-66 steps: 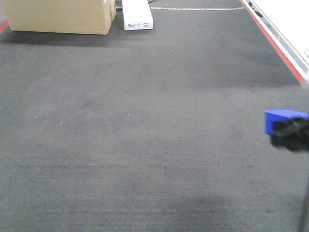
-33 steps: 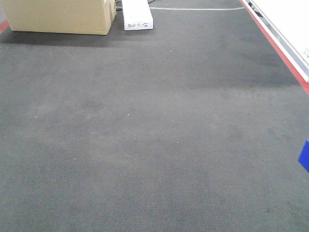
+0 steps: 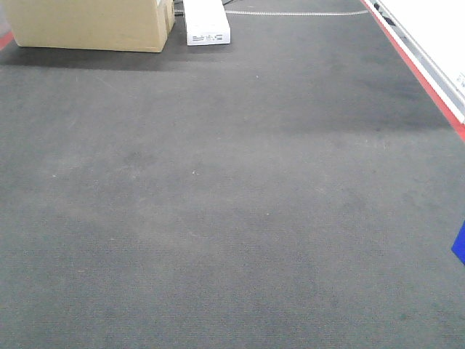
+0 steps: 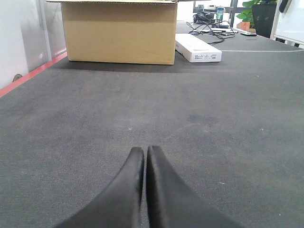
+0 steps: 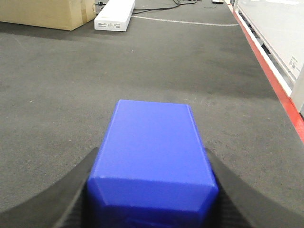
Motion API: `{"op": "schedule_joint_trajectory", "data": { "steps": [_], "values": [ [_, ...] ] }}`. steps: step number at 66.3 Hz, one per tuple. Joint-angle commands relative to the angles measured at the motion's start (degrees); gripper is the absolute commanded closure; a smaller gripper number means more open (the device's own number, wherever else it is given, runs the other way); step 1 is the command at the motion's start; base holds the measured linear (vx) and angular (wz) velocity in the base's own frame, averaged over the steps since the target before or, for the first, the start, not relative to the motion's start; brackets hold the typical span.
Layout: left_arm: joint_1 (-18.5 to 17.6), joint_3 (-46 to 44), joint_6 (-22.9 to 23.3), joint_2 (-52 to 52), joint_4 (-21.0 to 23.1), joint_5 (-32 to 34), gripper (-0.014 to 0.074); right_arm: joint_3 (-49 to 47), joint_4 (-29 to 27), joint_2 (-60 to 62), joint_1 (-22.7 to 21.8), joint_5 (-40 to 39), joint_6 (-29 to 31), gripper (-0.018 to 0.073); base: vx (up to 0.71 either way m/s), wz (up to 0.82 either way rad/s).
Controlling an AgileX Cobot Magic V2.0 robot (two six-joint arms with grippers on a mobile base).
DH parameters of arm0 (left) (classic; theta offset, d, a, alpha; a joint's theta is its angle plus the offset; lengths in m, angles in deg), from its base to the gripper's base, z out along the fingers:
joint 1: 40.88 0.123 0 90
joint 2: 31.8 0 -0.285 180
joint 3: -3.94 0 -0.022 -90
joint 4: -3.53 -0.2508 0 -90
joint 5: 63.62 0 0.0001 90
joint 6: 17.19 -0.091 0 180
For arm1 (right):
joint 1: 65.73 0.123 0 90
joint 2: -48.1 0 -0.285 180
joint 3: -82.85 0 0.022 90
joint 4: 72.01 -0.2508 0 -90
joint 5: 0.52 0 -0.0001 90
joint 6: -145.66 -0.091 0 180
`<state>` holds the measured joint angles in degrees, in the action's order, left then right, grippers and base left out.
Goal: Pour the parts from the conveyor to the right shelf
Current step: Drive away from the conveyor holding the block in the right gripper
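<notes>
Though smooth-faced, boxy blue part [image 5: 152, 142] between right tool's [image 5: 152, 164] curved fingers [image 5: 69, 202].

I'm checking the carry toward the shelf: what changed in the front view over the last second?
The blue part, clamped in the right tool, travelled right and lower in the front view. Only a corner of it now shows at the right edge, and the tool itself is out of that view. It was not let go. The cardboard box, white box and conveyor belt stayed as they were.
</notes>
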<state>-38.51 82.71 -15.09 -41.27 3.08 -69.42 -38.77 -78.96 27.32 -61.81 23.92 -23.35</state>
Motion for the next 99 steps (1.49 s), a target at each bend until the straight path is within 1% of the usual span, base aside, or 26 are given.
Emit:
{"op": "schedule_joint_trajectory", "data": {
  "steps": [1, 62, 99],
  "values": [
    [-0.3, -1.1, 0.5, -1.0, 0.5, 4.5, 0.0602, -1.7, -0.1, -0.5, -0.1, -4.2, 0.5, 0.0566, 0.00, 0.00],
    [-0.3, -1.1, 0.5, -1.0, 0.5, 4.5, 0.0602, -1.7, -0.1, -0.5, -0.1, -4.2, 0.5, 0.0566, -0.01, -0.01],
    [-0.3, -1.1, 0.5, -1.0, 0.5, 4.5, 0.0602, -1.7, -0.1, -0.5, -0.1, -4.2, 0.5, 0.0566, -0.21, -0.22]
  ]
}}
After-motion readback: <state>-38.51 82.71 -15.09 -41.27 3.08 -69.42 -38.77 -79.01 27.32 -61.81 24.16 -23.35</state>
